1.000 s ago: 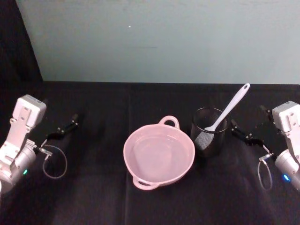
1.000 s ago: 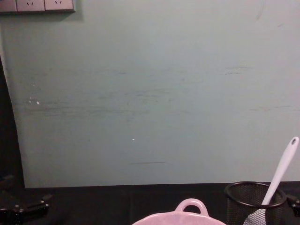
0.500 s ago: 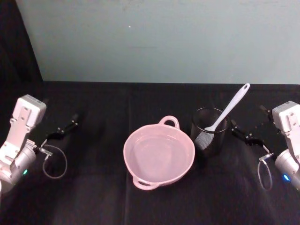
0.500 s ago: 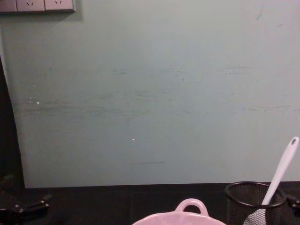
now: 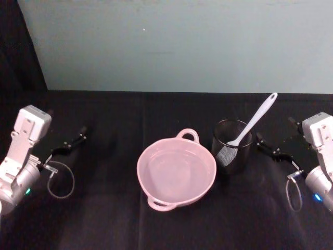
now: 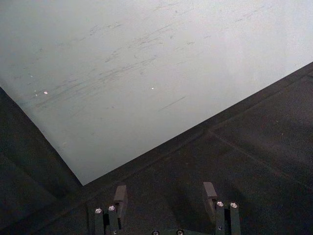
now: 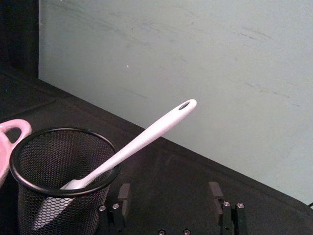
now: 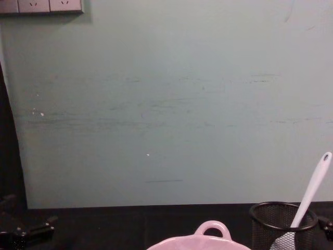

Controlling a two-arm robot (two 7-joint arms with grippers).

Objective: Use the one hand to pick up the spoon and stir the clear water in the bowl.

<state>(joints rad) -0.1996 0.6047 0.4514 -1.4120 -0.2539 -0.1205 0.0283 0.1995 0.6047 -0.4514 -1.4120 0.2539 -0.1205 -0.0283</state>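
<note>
spoon [image 7: 142, 139] tilted in mesh cup [image 7: 49, 159], near right gripper [image 7: 169, 188], untouched

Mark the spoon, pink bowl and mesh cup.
spoon [image 5: 256, 119], head view, mid-handle.
pink bowl [image 5: 140, 167], head view, left rim.
mesh cup [image 5: 238, 159], head view, front wall.

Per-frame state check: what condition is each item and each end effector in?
spoon: tilted in the mesh cup, bowl end down, untouched.
bowl: upright, holding clear water.
mesh cup: upright, holding the spoon.
left end effector: open, empty, far left.
right end effector: open, empty, right of the mesh cup.
</note>
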